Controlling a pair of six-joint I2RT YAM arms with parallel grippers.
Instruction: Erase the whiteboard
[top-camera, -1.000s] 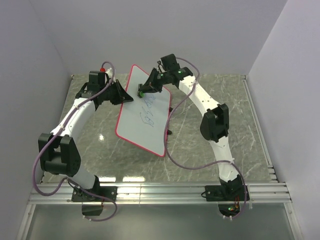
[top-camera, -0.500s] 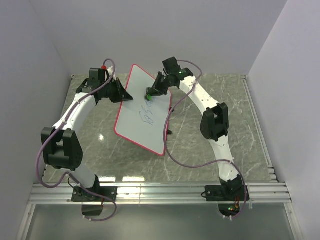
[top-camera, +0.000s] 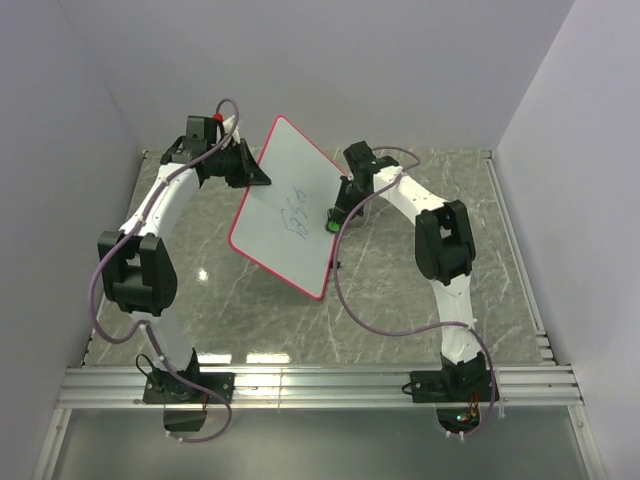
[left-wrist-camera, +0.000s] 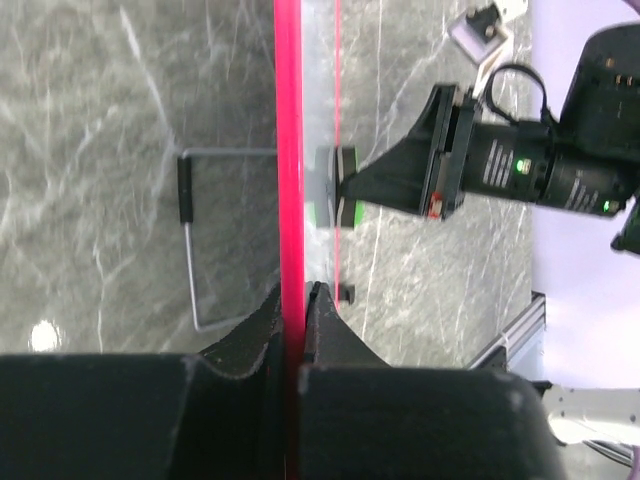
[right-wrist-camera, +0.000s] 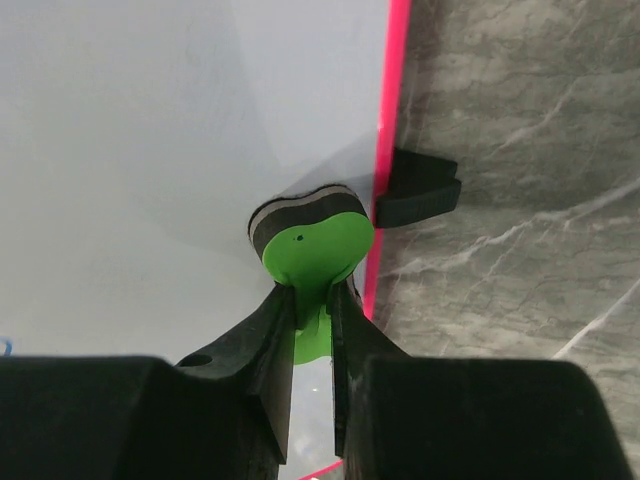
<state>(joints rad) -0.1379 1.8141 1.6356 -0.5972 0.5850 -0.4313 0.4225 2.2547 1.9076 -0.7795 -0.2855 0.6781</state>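
The whiteboard (top-camera: 285, 210), white with a thin red rim, stands tilted on edge at the back middle of the table, with blue scribbles (top-camera: 297, 222) near its centre. My left gripper (top-camera: 250, 172) is shut on its upper left rim (left-wrist-camera: 289, 150). My right gripper (top-camera: 337, 215) is shut on the green eraser (right-wrist-camera: 312, 240), whose dark pad is pressed on the board near its right rim (right-wrist-camera: 385, 160). The eraser also shows in the top view (top-camera: 330, 226) and, edge-on, in the left wrist view (left-wrist-camera: 330, 187).
A black tab (right-wrist-camera: 418, 188) sticks out of the board's right rim. A thin wire stand (left-wrist-camera: 190, 240) shows behind the board. The grey marble table (top-camera: 400, 290) is walled at the back and sides; a metal rail (top-camera: 320, 385) runs along the near edge.
The left gripper has moved the board slightly towards the back. The right gripper has slid the eraser from the board's upper middle down to its right rim.
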